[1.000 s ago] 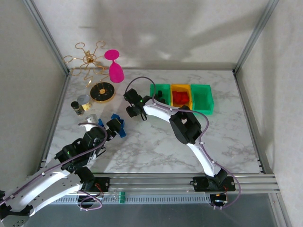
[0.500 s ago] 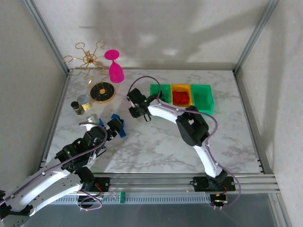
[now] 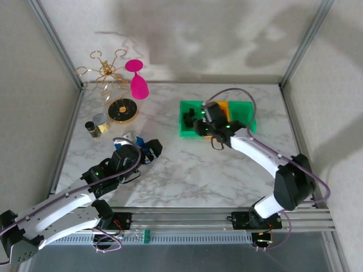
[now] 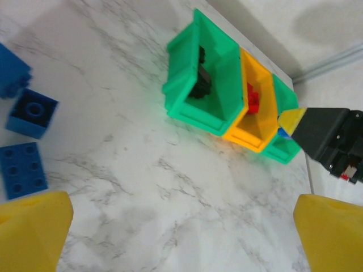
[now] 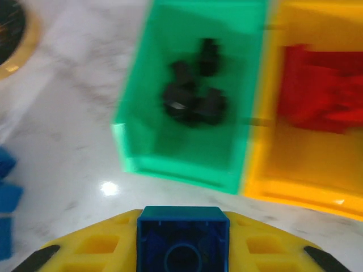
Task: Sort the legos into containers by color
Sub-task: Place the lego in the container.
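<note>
My right gripper (image 3: 205, 129) is shut on a blue lego (image 5: 182, 235), gripped between its yellow fingers (image 5: 91, 249). It hovers just in front of the containers. The left green container (image 5: 170, 164) holds black legos (image 5: 193, 102). The orange-yellow container (image 5: 295, 181) beside it holds red legos (image 5: 320, 96). The right green container (image 3: 247, 116) stands at the far end of the row. My left gripper (image 4: 182, 214) is open over bare marble, nothing between its fingers. Three loose blue legos (image 4: 31, 113) lie to its left.
A black-and-gold disc stand (image 3: 122, 110), a pink goblet (image 3: 138, 84) and a gold wire rack (image 3: 105, 71) occupy the back left corner. Small jars (image 3: 96, 126) stand left of the loose blue bricks (image 3: 147, 152). Frame posts and walls bound the marble table (image 3: 187, 175).
The right arm has swung right, from left of the containers to just in front of them, carrying the blue lego. The left arm has moved to the right beside the loose blue legos.
</note>
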Robot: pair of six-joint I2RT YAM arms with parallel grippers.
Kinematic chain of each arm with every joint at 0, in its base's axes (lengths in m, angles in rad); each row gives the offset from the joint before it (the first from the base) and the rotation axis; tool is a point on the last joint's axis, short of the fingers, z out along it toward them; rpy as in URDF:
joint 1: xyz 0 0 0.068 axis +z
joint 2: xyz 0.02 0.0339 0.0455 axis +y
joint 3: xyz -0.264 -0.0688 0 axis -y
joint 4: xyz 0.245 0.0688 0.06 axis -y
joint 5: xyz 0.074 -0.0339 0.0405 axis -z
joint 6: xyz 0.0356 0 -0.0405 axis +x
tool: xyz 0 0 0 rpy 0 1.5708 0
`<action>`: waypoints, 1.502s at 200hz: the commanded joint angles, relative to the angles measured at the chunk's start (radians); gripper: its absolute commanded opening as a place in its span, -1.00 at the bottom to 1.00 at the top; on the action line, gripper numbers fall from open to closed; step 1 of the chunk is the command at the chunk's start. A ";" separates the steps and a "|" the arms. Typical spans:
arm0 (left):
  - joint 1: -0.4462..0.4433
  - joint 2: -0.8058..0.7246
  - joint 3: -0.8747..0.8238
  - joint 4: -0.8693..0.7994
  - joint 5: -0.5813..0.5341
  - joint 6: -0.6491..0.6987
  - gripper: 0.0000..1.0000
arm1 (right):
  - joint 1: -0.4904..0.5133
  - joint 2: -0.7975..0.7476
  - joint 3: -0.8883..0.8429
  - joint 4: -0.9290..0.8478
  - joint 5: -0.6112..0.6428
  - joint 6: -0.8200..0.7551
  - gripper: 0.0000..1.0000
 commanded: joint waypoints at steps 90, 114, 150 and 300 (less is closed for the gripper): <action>-0.083 0.300 0.140 0.285 0.084 0.067 0.99 | -0.424 0.198 0.102 0.021 0.050 -0.070 -0.53; -0.084 0.328 0.154 0.276 0.079 0.077 0.99 | -0.453 0.269 0.161 0.032 0.061 -0.090 -0.50; -0.083 0.347 0.164 0.282 0.066 0.085 0.99 | -0.479 0.369 0.255 0.012 0.079 -0.110 -0.36; -0.068 0.182 0.161 0.060 -0.049 0.082 0.99 | -0.316 0.026 0.042 -0.031 -0.055 -0.028 0.19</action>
